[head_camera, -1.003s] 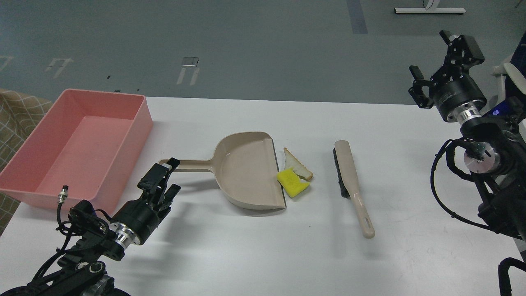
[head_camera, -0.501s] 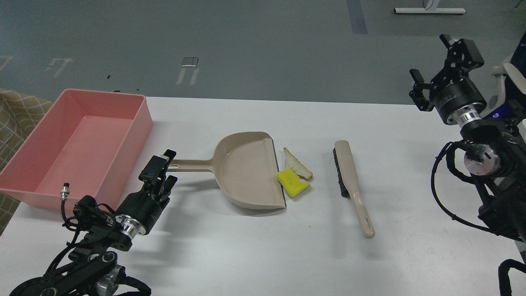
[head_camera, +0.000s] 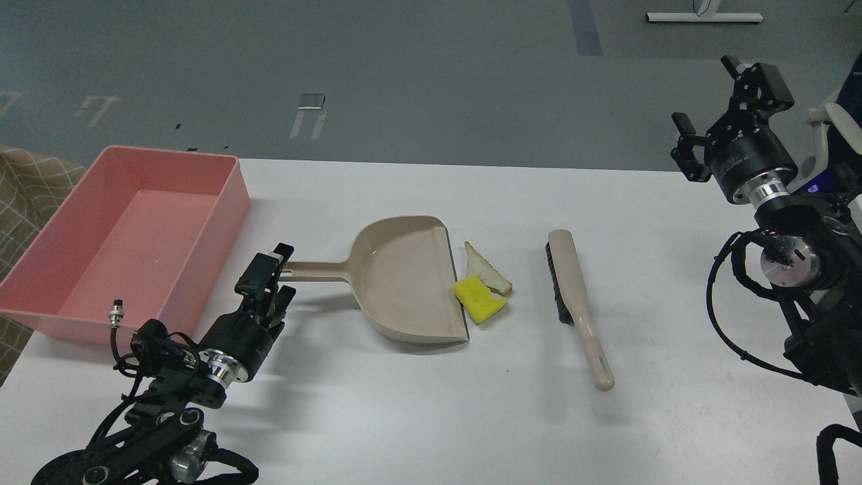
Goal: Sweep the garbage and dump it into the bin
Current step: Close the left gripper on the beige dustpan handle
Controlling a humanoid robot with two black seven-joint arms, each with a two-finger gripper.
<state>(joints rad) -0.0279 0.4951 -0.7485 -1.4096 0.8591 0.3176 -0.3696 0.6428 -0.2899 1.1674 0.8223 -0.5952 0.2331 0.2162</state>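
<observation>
The garbage lies at the open lip of the beige dustpan (head_camera: 404, 279): a triangular bread slice (head_camera: 486, 269) and a yellow sponge chunk (head_camera: 479, 300), which touch each other. The sponge touches the dustpan's lip. The pink bin (head_camera: 222, 215) stands at the table's far left and is empty. My left gripper (head_camera: 284, 271) is open at the end of the dustpan's handle (head_camera: 316, 271), with one finger on either side of the tip. My right gripper (head_camera: 707, 94) is open and empty, raised high over the table's far right edge.
A beige brush with black bristles (head_camera: 572, 296) lies to the right of the garbage, with its handle towards me. The white table (head_camera: 431, 417) ends close behind the bin. A checked cloth (head_camera: 27, 195) lies off the table's left edge.
My left gripper has moved slightly forward and right, so its fingers now straddle the end of the handle. My right gripper has shifted slightly. The dustpan, garbage and brush have not moved.
</observation>
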